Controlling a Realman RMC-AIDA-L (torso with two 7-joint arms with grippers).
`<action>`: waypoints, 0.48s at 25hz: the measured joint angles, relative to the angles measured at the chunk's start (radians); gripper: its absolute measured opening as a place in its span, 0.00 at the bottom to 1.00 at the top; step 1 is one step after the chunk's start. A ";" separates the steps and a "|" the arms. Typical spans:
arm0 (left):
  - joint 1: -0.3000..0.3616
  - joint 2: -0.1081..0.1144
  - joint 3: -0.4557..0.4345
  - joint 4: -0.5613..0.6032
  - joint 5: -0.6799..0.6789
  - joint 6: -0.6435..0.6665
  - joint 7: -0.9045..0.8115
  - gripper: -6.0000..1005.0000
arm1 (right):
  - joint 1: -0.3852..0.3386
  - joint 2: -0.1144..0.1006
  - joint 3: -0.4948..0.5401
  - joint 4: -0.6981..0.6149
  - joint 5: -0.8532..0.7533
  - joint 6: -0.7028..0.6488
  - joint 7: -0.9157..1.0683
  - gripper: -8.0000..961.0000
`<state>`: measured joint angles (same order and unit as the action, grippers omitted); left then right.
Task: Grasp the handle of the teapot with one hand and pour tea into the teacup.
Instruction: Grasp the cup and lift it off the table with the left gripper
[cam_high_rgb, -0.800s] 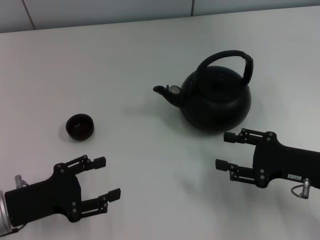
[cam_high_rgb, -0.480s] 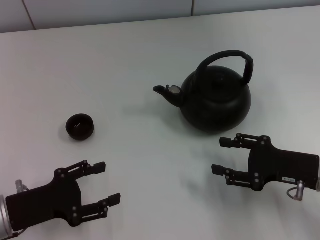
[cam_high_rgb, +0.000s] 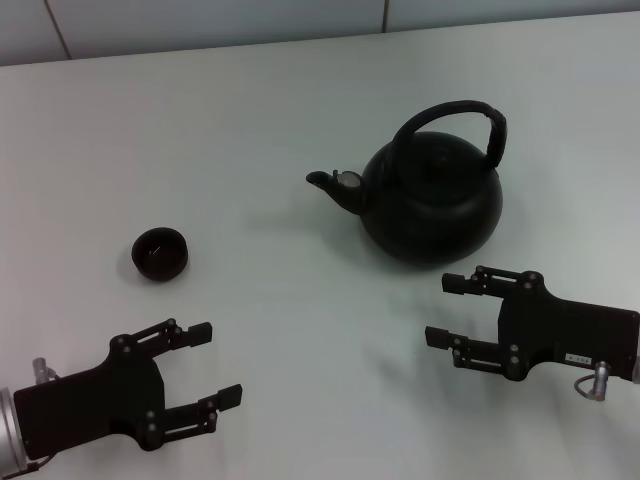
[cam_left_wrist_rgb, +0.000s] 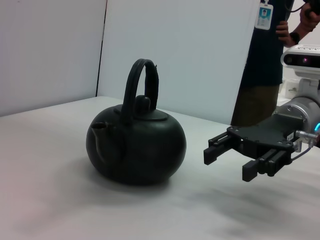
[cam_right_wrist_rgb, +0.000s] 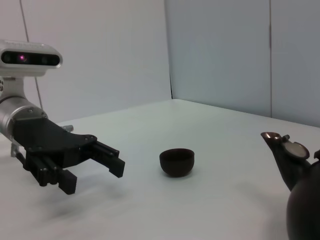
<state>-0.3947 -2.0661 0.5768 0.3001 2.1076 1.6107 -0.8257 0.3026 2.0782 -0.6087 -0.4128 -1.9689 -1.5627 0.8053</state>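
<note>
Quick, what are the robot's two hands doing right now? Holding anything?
Left gripper: open, holding nothing, near the teacup.
Right gripper: open, holding nothing, just in front of the teapot.

The teapot (cam_left_wrist_rgb: 136, 145) sits upright on the white tabletop (cam_left_wrist_rgb: 55, 200), its arched handle (cam_left_wrist_rgb: 140, 80) raised over the lid and its spout (cam_left_wrist_rgb: 102, 137) facing left. Beside it the right gripper (cam_left_wrist_rgb: 230, 160) hovers with fingers spread apart, not touching it.

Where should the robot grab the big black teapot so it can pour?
Grab the top of the arched handle, coming down from above. It loops high over the teapot, leaving a gap beneath for a finger. The open right gripper sits nearest, on the side away from the spout, which points toward the teacup.
</note>
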 joint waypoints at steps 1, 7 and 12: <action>-0.001 0.000 0.000 0.000 0.000 0.000 0.000 0.80 | 0.000 0.000 0.000 0.000 0.000 0.002 0.000 0.71; -0.004 0.000 -0.004 0.000 -0.008 0.000 -0.001 0.80 | -0.002 0.002 0.000 0.000 0.001 0.005 -0.001 0.71; 0.011 -0.003 -0.091 -0.017 -0.091 -0.001 0.023 0.80 | -0.002 0.002 0.000 0.002 0.002 0.005 -0.001 0.71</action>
<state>-0.3836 -2.0687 0.4855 0.2832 2.0164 1.6102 -0.8031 0.3007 2.0800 -0.6086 -0.4108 -1.9667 -1.5579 0.8039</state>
